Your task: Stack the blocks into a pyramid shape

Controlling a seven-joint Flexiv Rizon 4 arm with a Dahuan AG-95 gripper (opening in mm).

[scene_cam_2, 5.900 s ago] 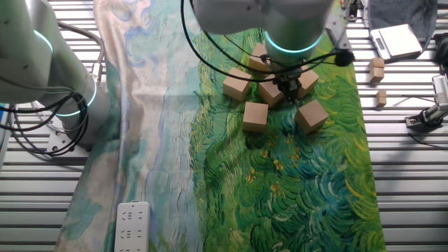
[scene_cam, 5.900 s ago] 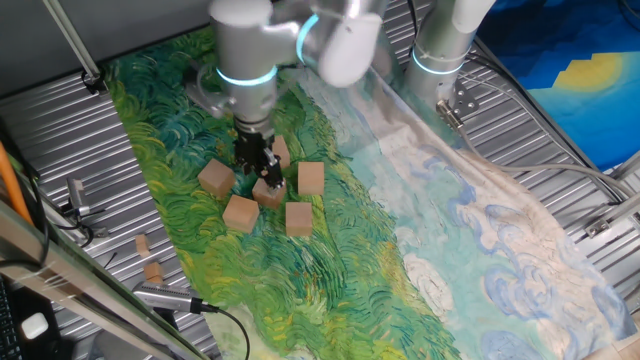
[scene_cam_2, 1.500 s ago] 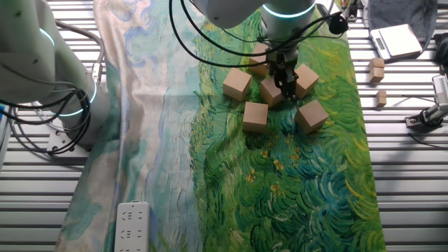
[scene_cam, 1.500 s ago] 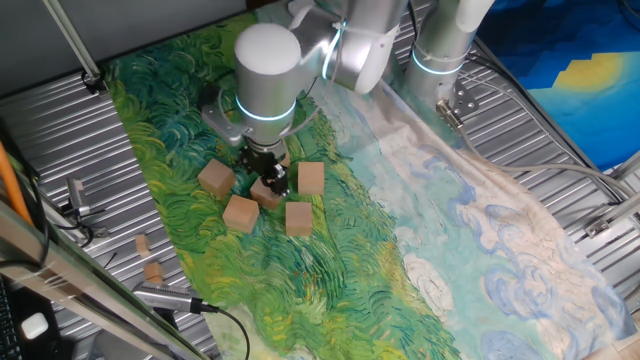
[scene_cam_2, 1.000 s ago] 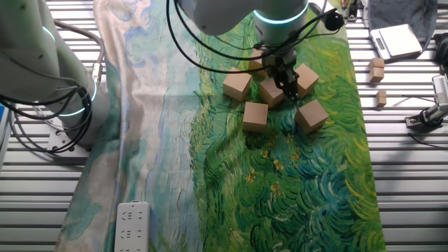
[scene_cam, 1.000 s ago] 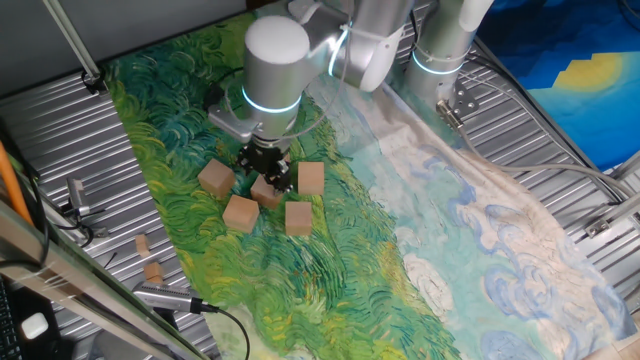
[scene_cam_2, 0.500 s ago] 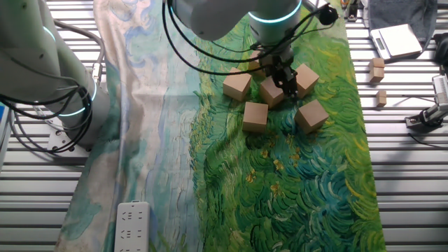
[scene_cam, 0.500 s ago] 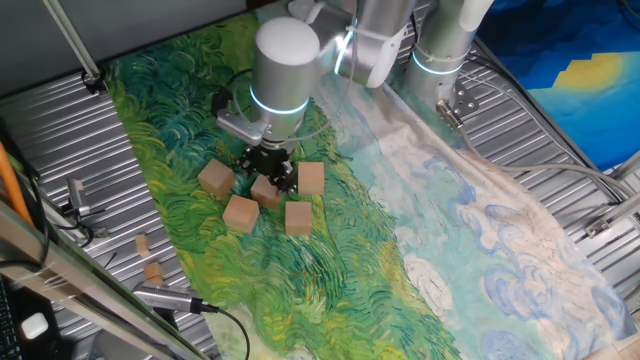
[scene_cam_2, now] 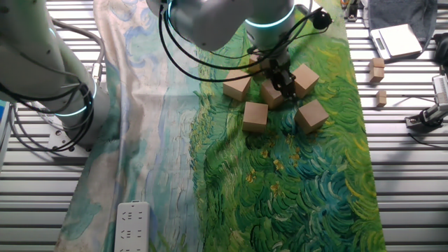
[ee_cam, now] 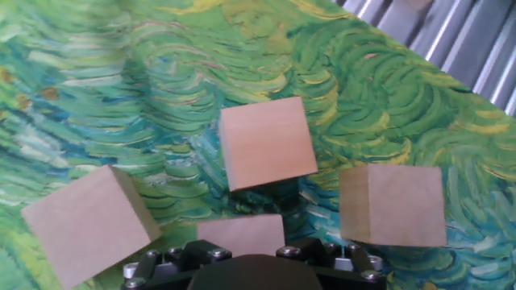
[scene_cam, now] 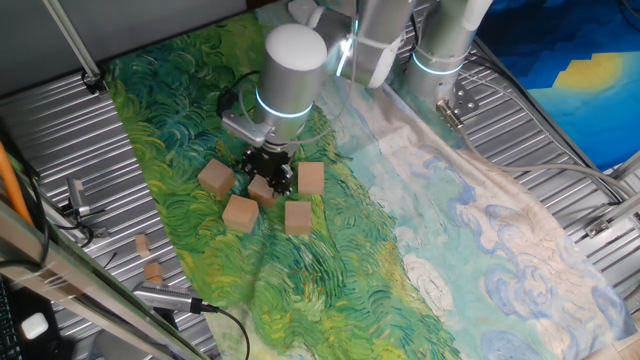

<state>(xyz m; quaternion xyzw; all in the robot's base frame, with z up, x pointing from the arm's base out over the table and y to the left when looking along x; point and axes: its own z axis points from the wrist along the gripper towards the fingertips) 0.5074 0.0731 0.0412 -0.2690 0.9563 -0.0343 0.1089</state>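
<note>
My arm [scene_cam: 292,60] is built of glossy silver-grey rounded segments, each joint ringed by a thin glowing cyan band; I can see one on the wrist and another on the column at the back. Black cables [scene_cam_2: 183,49] loop loosely around the wrist housing. The gripper [scene_cam: 270,168] is a compact black assembly; in the hand view its dark body [ee_cam: 250,267] carries a row of small silver screw heads along the edge

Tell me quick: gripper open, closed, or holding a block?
Gripper: low at the middle block, the jaws open and not clamped on it.
</note>
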